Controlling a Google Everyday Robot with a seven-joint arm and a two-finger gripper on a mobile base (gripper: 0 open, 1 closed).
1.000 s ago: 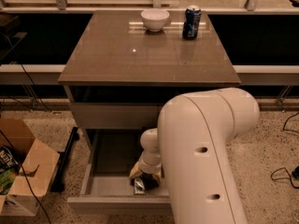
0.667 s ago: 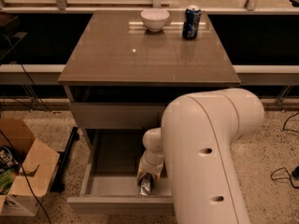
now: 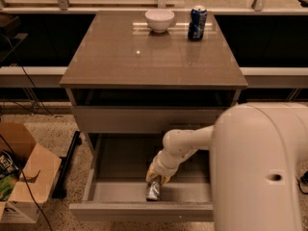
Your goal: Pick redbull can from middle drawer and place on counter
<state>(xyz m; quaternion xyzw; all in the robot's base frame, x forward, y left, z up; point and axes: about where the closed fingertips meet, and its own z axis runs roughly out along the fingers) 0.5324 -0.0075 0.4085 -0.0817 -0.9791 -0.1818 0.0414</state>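
1. One bulky white robot arm fills the lower right of the view. It bends down from the near side into the open cabinet, a reach that comes in from the front and stays below the closed drawer above.
2. Next in size, the counter is the glossy grey-brown top of the cabinet. Its near and middle stretch is bare, so I judge there is ample room to set something down well apart from what stands at the back.
3. The middle drawer is pulled out toward the camera, its smooth grey floor exposed so that its contents can be reached from above.
4. A cardboard box sits on the speckled floor to the left, flaps open and well apart from the cabinet, so it is out of the arm's way.
5. A white bowl and a dark-blue can stand upright near the counter's far edge, near each other but not touching.
6. The gripper hangs low inside the drawer, pointing down directly over the can and seemingly touching its top — whether it is clamped on the can or apart I cannot tell.
7. Smallest, the redbull can lies on its side in the drawer just behind the front panel, not yet lifted out — the pick looks to be the step in hand.
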